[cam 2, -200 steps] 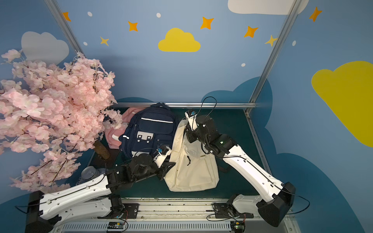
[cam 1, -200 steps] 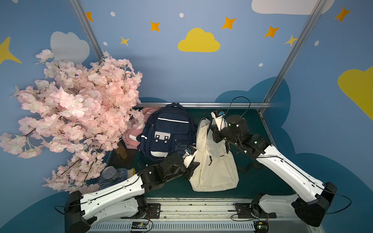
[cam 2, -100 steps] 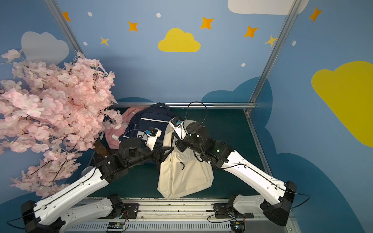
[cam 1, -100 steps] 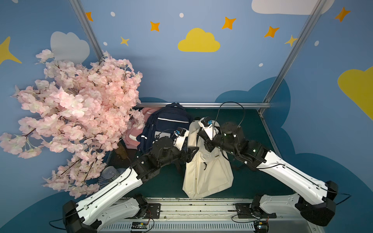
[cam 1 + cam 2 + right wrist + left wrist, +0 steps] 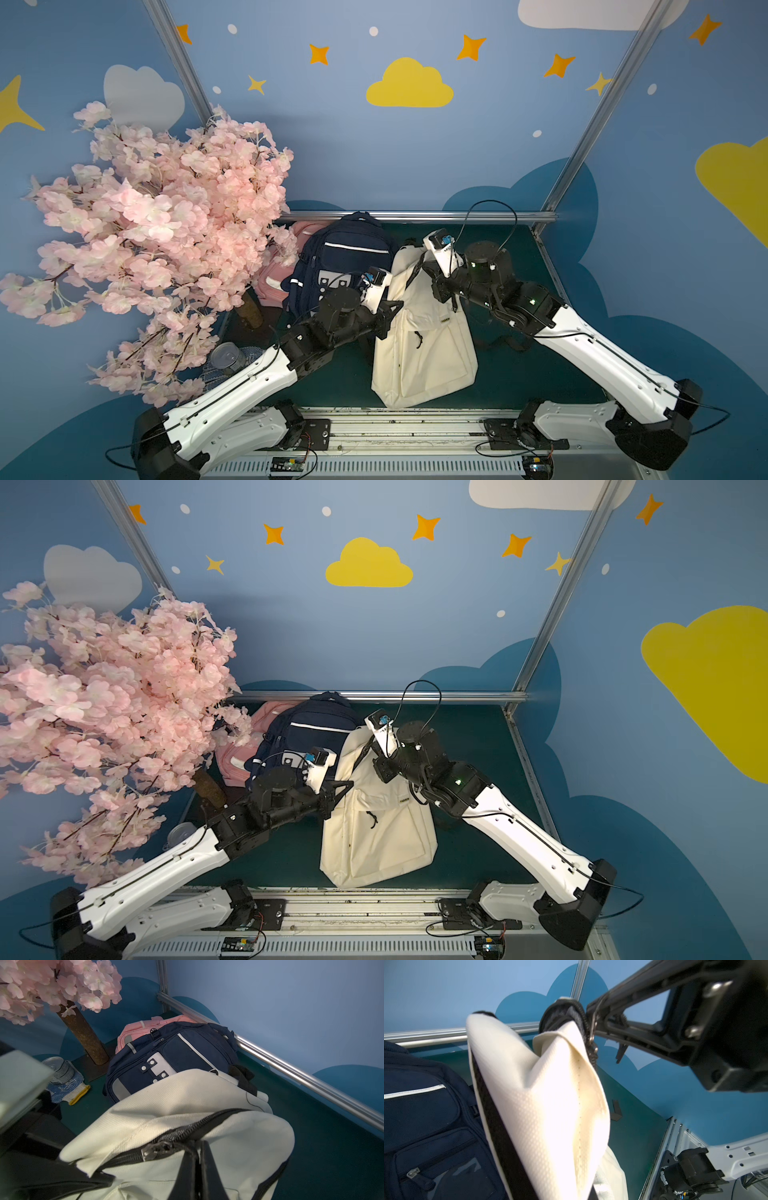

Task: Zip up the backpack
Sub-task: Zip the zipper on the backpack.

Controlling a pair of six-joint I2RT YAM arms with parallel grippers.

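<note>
Cream fabric backpack (image 5: 424,345) lying mid-frame, right fingers pinching its metal zipper pull (image 5: 592,1028), left fingers clamping its top edge

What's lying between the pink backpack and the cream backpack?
The navy backpack lies between the pink backpack and the cream backpack; both top views show it.

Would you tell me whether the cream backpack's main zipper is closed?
Not fully closed. In the right wrist view the cream backpack's zipper slider sits partway along the zipper.
</note>
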